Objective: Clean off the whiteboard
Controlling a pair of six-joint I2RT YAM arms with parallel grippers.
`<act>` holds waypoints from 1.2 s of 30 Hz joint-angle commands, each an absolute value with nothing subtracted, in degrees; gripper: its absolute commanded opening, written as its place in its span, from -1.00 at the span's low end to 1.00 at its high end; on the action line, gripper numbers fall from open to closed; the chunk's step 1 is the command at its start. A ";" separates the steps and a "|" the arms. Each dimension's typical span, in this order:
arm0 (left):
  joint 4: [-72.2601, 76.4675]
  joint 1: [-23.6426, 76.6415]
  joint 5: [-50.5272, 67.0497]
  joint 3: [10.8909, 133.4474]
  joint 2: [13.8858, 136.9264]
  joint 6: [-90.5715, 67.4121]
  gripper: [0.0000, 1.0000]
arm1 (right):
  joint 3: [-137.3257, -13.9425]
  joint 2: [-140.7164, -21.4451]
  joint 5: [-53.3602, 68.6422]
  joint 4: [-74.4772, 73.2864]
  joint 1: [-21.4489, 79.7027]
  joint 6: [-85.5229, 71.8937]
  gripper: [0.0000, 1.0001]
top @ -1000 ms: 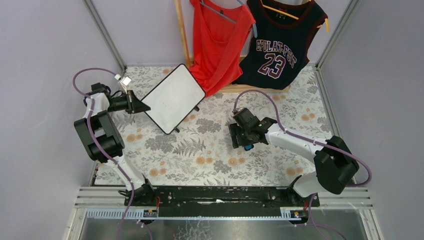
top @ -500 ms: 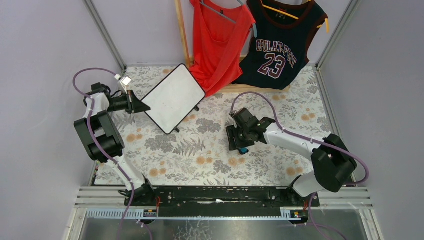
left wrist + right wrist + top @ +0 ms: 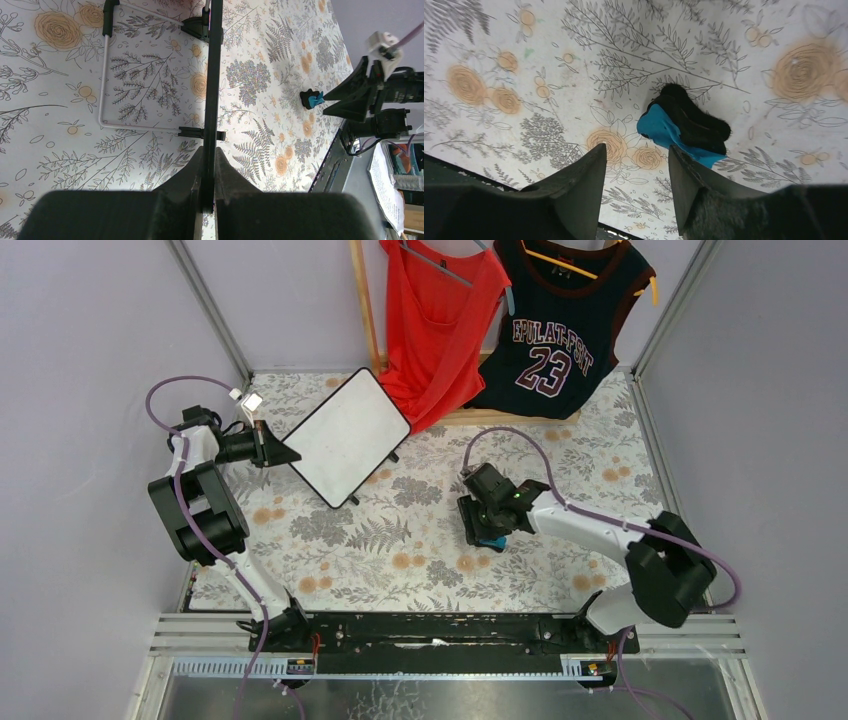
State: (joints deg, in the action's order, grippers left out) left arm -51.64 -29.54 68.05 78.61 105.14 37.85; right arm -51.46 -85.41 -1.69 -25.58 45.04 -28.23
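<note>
The right end effector is drawing its fingers in from a wider spread a second ago and is shifting slightly toward the near edge of the desk. It is hanging low over the blue felt-backed eraser. Its jaws are standing partly open and holding nothing. In the wrist view the eraser is lying on the floral cover just beyond the fingertips, not between them.

Across the desk, the left end effector is keeping its place, clamped tight on the black frame of the whiteboard. The whiteboard is sitting tilted at the far left, just beside the hanging clothes. From above its face is showing plain white with no marks visible, so the wiping is probably already finished. Whether the right arm is closing in on the eraser or leaving it cannot be told from these views.

Behind the board, a red tank top and a navy number 23 jersey are hanging from a wooden rack, the tank top's hem brushing close to the board's far corner. The open stretch of desk between board and eraser is holding nothing that would be blocking a reach.
</note>
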 commanded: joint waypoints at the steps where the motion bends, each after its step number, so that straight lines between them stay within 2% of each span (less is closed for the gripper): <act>1: -48.69 -29.34 60.35 77.14 104.98 37.98 -0.92 | -55.51 -80.28 -6.83 -29.09 44.65 -27.13 0.11; 4: -48.69 -29.33 60.67 77.61 105.20 37.56 -0.92 | -58.63 -79.63 -7.71 -32.08 44.60 -25.01 0.12; 9: -48.69 -29.36 60.25 78.04 104.69 37.23 -0.86 | -62.31 -77.43 -17.59 -36.87 42.49 -21.29 0.22; 13: -48.70 -29.36 60.08 78.81 104.31 36.59 -0.72 | -61.81 -77.37 -17.82 -37.60 38.23 -18.59 0.23; 20: -51.56 -29.45 63.55 81.83 104.50 36.43 -0.45 | -59.58 -79.28 -17.36 -36.77 37.73 -17.93 0.22; 36: -51.24 -29.95 62.27 86.02 100.22 32.86 -0.26 | -59.17 -80.99 -17.70 -35.46 37.01 -16.46 0.22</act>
